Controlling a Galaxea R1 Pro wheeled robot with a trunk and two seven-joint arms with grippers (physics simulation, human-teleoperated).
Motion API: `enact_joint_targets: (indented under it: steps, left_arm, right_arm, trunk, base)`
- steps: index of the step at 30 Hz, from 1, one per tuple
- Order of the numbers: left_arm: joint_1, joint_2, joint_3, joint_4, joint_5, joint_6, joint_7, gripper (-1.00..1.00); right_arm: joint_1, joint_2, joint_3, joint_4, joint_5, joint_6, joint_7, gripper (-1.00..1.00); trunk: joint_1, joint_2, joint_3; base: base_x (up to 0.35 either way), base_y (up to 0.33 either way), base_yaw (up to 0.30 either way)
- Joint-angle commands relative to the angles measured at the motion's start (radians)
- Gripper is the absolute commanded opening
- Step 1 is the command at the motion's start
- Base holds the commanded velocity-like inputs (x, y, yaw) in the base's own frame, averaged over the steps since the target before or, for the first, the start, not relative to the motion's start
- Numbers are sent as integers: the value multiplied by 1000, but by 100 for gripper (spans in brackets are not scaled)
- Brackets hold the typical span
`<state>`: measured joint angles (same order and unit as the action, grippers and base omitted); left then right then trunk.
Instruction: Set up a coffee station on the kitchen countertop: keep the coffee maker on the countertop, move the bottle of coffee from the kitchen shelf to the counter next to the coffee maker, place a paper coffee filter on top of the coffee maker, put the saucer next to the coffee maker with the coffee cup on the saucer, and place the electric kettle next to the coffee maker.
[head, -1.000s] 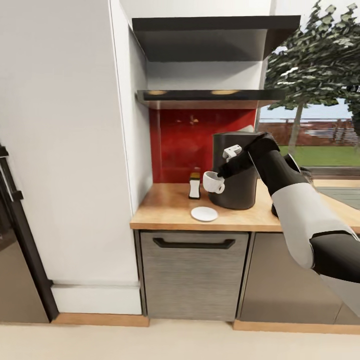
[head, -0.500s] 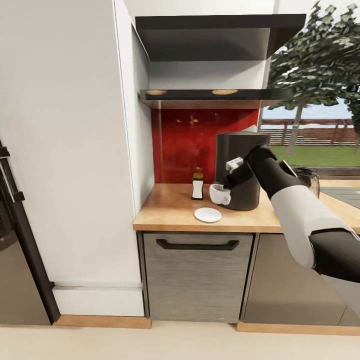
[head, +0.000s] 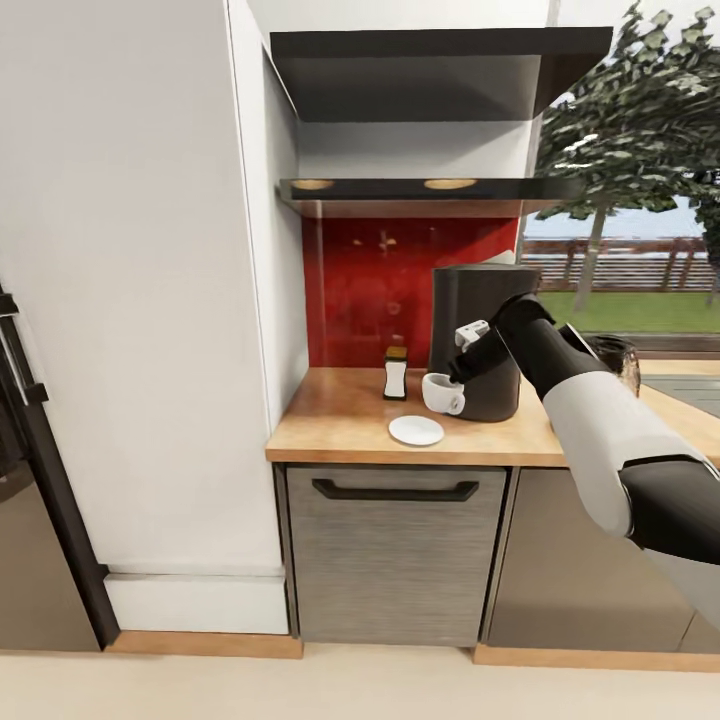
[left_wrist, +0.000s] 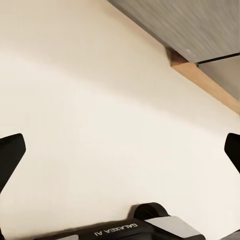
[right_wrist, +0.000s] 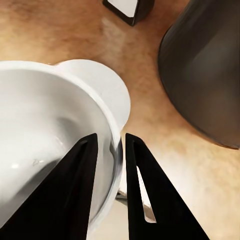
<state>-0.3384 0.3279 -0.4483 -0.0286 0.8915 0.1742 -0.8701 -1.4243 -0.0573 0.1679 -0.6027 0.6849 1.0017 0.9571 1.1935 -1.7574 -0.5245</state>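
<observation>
Beige wood-grain table (head: 330, 420) runs under a red backsplash (head: 370, 290) and dark open shelves (head: 430, 190). Left to right on it: bottle of coffee (head: 396, 373), upright near the backsplash; saucer (head: 416, 430), bare, near the front edge; coffee maker (head: 478, 340), tall and dark, standing behind and to the right of the saucer; electric kettle (head: 615, 362), partly hidden behind the right arm.

Coffee cup (head: 442, 393) hangs in the air just in front of the coffee maker, above and slightly right of the saucer, not touching it. Right tool (head: 458, 372) has it pinched by the rim: in the right wrist view one finger (right_wrist: 75, 185) sits inside the cup (right_wrist: 45, 135), the other outside the wall, gap narrow. Saucer edge (right_wrist: 107, 90) shows beyond the cup there, coffee maker (right_wrist: 210, 70) beside it, bottle base (right_wrist: 127, 9) further off.

Left tool (left_wrist: 120, 150) points at pale floor (left_wrist: 100, 100), fingertips spread wide, nothing between them.
</observation>
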Motion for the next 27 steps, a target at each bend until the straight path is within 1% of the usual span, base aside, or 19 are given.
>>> enact_joint_targets:
  steps: [1, 4, 9, 15, 23, 27]
  left_arm:
    - [-1, 0, -6, -1, 11, 10, -3, 100]
    - [-1, 0, -7, -1, 11, 10, -3, 100]
    - [-1, 0, -7, -1, 11, 10, -3, 100]
    - [-1, 0, -7, -1, 11, 10, -3, 100]
    - [-1, 0, -7, 0, 11, 10, -3, 100]
    - [-1, 0, -7, 0, 11, 10, -3, 100]
  right_arm:
    - [-1, -1, 4, -1, 8, 2, 11, -100]
    - [-1, 0, 3, 1, 8, 2, 11, -100]
    - [-1, 0, 3, 36, 7, 2, 10, -100]
    - [-1, 2, 2, 53, 7, 2, 9, -100]
    - [-1, 5, 2, 89, 7, 2, 9, -100]
    - [-1, 6, 2, 104, 7, 1, 8, -100]
  trunk:
    - [0, -1, -1]
    - [0, -1, -1]
    - [0, -1, -1]
    - [0, -1, -1]
    - [0, -1, -1]
    - [0, -1, -1]
  base:
    - [166, 0, 0]
    - [100, 0, 0]
    - [33, 5, 0]
    - [124, 103, 0]
    - [42, 36, 0]
    - [118, 85, 0]
